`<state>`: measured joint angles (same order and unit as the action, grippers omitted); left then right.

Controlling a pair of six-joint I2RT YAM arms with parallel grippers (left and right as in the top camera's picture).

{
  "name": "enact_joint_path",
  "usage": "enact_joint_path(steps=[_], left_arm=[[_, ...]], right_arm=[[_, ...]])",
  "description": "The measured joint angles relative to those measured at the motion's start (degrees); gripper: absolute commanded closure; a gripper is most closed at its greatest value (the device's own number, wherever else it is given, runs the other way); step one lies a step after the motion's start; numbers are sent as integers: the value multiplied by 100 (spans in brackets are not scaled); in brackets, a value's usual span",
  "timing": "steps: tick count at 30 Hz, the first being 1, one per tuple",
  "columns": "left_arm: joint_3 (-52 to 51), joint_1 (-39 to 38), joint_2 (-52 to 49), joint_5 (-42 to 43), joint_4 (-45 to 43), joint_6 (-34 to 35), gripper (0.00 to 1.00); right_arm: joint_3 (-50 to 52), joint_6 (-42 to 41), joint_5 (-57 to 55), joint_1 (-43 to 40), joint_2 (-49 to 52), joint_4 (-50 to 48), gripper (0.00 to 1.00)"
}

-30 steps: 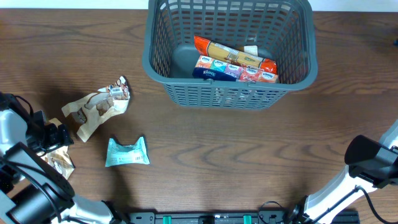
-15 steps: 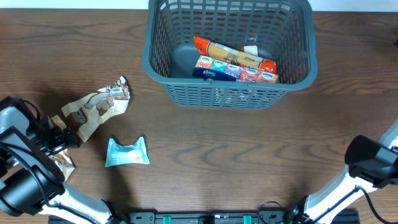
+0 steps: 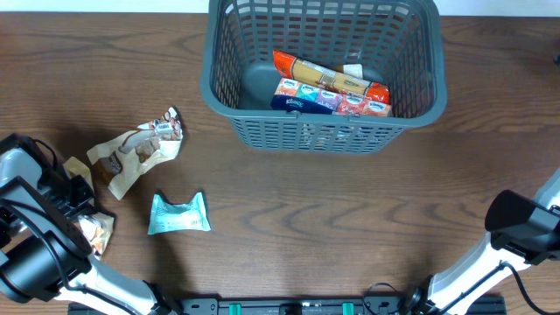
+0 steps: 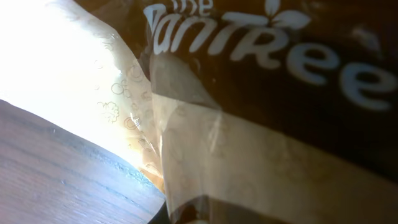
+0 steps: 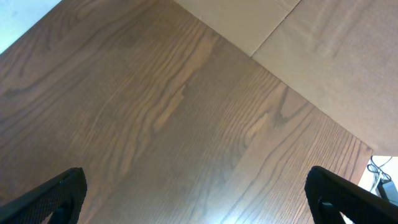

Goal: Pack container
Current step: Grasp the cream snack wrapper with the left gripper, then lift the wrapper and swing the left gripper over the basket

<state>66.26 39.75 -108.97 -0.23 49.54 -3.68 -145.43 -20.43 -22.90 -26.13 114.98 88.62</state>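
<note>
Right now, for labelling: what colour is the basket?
The basket is dark grey-blue; overhead view shows it best.

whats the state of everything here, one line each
container: upright, pasta pack and tissue pack inside
left end effector: shut on brown snack pack
right end effector: open, holding nothing
teal pack: lying flat on table
crumpled bag: lying on table, untouched

Left arm point(image 3: 35, 254): at 8 o'clock of the tabletop point(image 3: 289, 219), bent low.
Left tool point(image 3: 80, 210): closed tight on a brown packet point(image 4: 261, 112).
Right arm point(image 3: 523, 229): at 4 o'clock, held above the tabletop.
Right tool point(image 5: 199, 199): fingers spread wide, empty, facing down.
</note>
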Motion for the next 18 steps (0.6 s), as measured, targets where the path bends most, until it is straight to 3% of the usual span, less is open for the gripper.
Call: enact_joint_path(steps=[8, 14, 18], left_arm=[[101, 13, -2, 142, -42, 651, 94], [494, 28, 249, 977, -168, 758, 94], [960, 28, 1075, 1620, -162, 802, 94]], right_arm=[[0, 0, -2, 0, 0, 0, 1], [0, 0, 0, 0, 0, 0, 1], [0, 0, 0, 0, 0, 0, 1]])
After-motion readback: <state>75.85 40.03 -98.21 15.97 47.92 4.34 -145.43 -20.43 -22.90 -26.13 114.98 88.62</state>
